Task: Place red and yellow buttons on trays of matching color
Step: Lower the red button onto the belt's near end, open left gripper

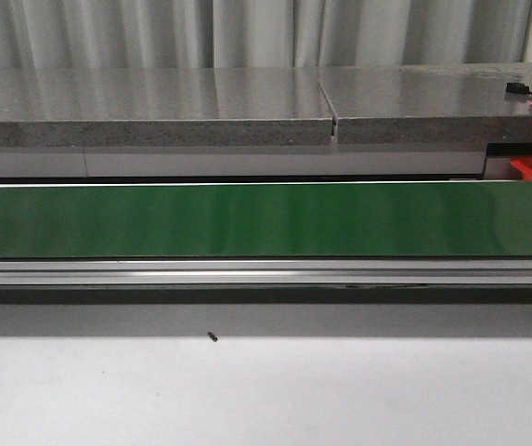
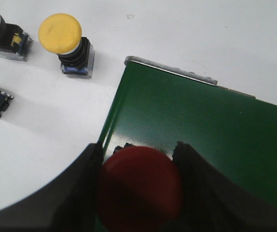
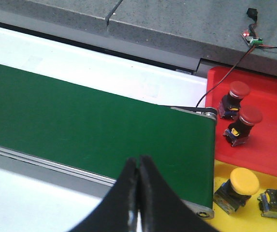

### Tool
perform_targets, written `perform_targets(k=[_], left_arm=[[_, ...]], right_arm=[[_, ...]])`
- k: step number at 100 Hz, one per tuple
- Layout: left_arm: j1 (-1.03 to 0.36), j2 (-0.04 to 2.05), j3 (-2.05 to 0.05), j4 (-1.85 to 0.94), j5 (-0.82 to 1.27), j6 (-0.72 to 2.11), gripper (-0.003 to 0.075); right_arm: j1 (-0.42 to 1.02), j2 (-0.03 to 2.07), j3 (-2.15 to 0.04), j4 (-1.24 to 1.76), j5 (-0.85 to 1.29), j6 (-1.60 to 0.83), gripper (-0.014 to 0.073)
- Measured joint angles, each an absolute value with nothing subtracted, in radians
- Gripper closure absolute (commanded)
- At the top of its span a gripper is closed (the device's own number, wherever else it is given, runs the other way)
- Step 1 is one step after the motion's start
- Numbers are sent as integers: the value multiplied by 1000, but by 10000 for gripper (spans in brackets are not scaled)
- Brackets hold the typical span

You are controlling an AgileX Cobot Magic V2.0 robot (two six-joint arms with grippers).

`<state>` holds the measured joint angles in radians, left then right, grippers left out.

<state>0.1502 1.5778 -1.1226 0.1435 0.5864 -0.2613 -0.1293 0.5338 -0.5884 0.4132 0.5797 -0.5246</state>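
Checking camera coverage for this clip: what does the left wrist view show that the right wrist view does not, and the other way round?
Only the left wrist view shows the left gripper shut on a red button above one end of the green belt, with loose yellow buttons standing on the white table beside it. Only the right wrist view shows the shut, empty right gripper, the red tray with two red buttons and the yellow tray with two yellow ones. Both show the green belt.
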Motion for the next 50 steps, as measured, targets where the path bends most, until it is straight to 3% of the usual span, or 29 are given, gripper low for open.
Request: perform_targets(k=[28, 50], left_arm=[[150, 1578, -1123, 141, 586, -261, 578], [150, 1578, -1123, 141, 586, -261, 575]], right_arm=[[-129, 534, -588, 413, 580, -525, 662], [-129, 534, -588, 413, 580, -525, 662]])
